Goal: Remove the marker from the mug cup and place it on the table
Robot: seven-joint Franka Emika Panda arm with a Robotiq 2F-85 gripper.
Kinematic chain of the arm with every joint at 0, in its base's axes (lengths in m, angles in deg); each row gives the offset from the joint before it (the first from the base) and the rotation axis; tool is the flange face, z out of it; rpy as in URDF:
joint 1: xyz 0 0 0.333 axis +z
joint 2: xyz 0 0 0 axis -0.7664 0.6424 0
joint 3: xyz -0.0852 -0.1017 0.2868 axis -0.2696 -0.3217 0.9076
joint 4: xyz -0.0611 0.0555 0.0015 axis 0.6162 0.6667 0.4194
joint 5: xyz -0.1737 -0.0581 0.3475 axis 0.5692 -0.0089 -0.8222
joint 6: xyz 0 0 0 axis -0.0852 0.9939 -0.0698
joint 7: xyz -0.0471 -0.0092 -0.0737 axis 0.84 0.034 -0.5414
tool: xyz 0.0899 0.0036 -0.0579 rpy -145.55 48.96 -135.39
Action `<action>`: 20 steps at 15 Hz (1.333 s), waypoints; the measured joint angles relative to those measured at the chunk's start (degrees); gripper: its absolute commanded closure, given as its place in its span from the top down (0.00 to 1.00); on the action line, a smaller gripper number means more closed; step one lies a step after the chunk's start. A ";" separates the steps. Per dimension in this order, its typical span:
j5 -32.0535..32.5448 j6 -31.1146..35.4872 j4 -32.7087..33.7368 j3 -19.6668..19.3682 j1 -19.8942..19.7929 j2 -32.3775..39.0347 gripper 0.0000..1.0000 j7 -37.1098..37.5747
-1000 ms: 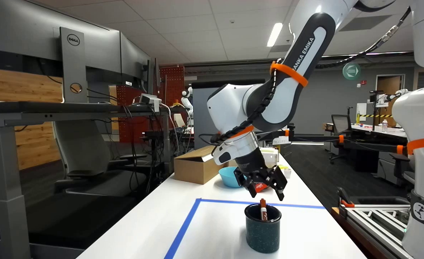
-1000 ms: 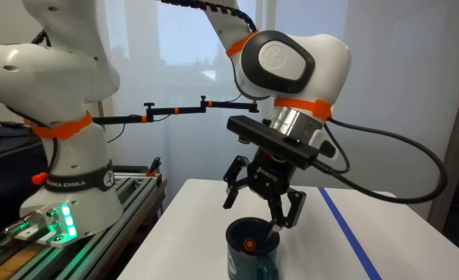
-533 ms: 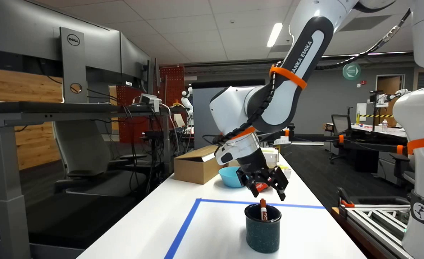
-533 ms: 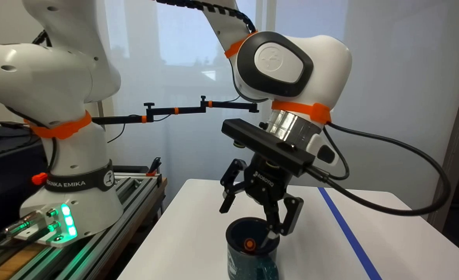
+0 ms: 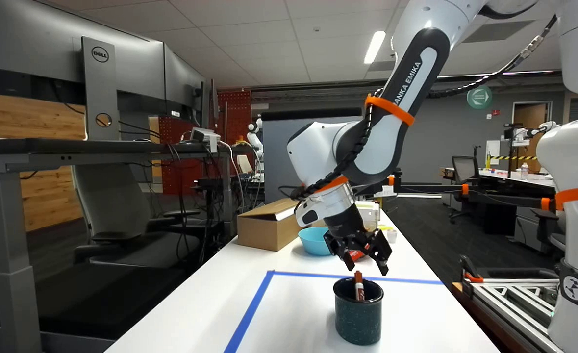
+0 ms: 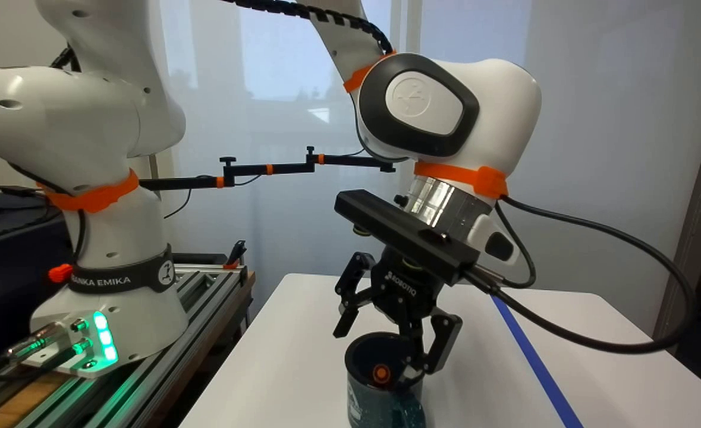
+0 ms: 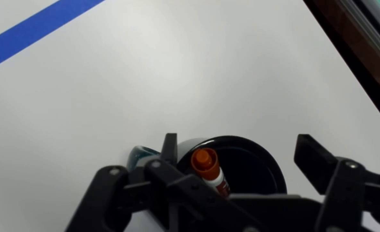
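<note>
My hand is spread; below it the marker leans in the mug, nearer one finger; this finger, closing low, may hit the rim and tip it.

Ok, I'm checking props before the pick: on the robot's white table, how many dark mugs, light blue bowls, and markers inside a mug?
Dark mug: 1
Light blue bowl: 1
Marker in the mug: 1
Total: 3
</note>
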 measured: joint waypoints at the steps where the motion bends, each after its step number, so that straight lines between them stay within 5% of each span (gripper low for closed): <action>1: 0.00 0.06 0.00 0.02 0.00 0.09 0.87 0.00; 7: -0.04 0.43 0.02 0.39 0.00 0.63 0.81 0.00; 11: -0.11 0.75 0.30 0.65 0.01 1.21 0.63 -0.01; 13: -0.13 0.78 0.68 0.65 0.00 1.32 0.73 -0.01; 15: -0.17 0.80 0.99 0.67 0.00 1.53 0.72 -0.02; 16: -0.19 0.81 1.16 0.67 0.00 1.68 0.48 -0.02; 20: -0.22 0.84 2.05 0.71 -0.01 2.17 0.37 -0.02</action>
